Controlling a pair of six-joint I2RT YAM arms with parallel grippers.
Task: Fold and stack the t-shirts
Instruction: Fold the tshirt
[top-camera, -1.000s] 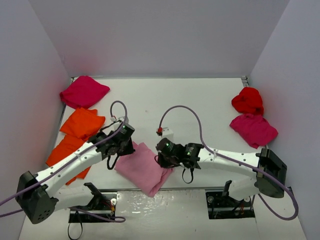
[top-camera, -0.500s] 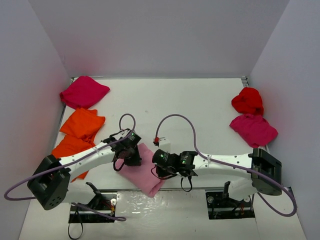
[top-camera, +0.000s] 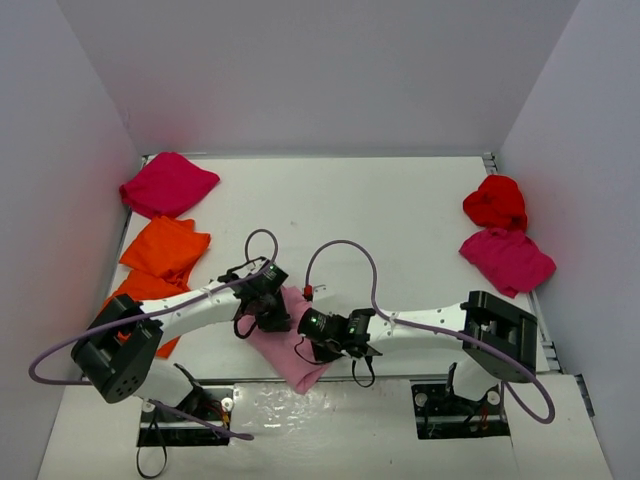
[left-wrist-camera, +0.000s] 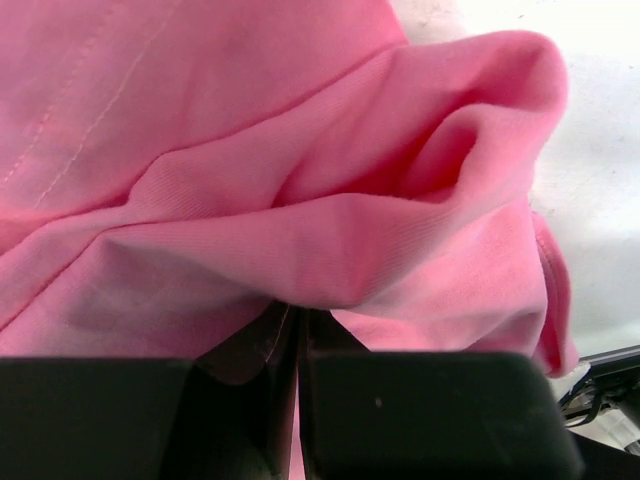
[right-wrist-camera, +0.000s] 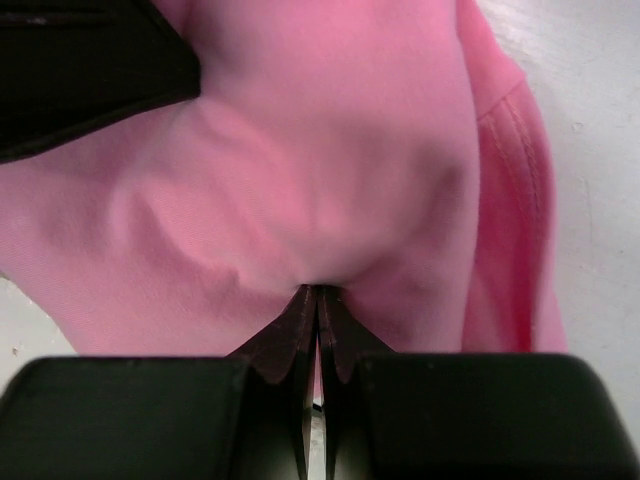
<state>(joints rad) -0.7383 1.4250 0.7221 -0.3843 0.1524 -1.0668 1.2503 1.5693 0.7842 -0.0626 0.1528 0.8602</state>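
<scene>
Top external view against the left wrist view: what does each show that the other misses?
Top only: the orange shirts, the left magenta shirt, the right magenta shirt and the red shirt. Left wrist only: a seam line and a fold of cloth pinched between the shut fingers. Both: the pink shirt and the left gripper.

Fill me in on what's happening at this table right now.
Both arms are working the light pink t-shirt at the near middle of the table. The left gripper is shut on a fold of its cloth, and the right gripper is pinched shut on it from the other side. Two orange t-shirts and a magenta t-shirt lie along the left edge; a red t-shirt and a second magenta t-shirt sit at the right. Nothing is gathered into one stack yet.
</scene>
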